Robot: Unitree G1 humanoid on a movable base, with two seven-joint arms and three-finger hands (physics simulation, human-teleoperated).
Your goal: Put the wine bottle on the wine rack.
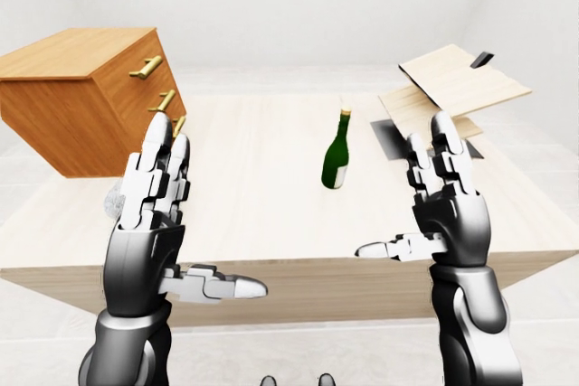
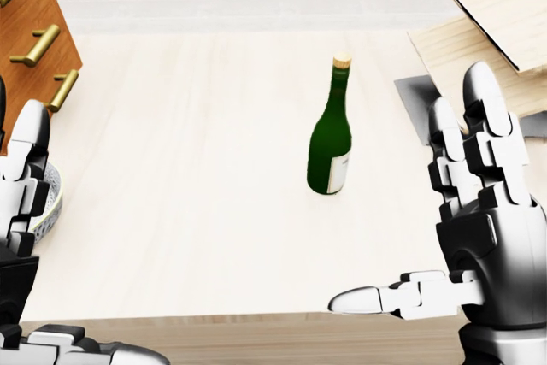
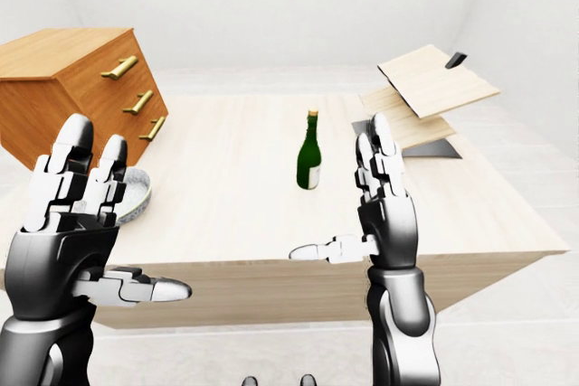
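Observation:
A green wine bottle (image 2: 329,151) with a cork and a pale label stands upright on the light wooden table (image 2: 197,126), a little right of the middle in the head view. The wine rack (image 1: 452,88), made of slanted pale wooden boards on a dark base, sits at the table's upper right. My right hand (image 2: 466,237) is open, fingers pointing up and thumb out to the left, below and right of the bottle and apart from it. My left hand (image 1: 172,223) is open in the same pose at the lower left. Neither hand holds anything.
A brown chest of drawers (image 1: 86,97) with brass handles stands at the table's left. A patterned bowl (image 3: 136,192) lies just below it, behind my left hand. The table's near edge (image 1: 298,264) runs under both hands.

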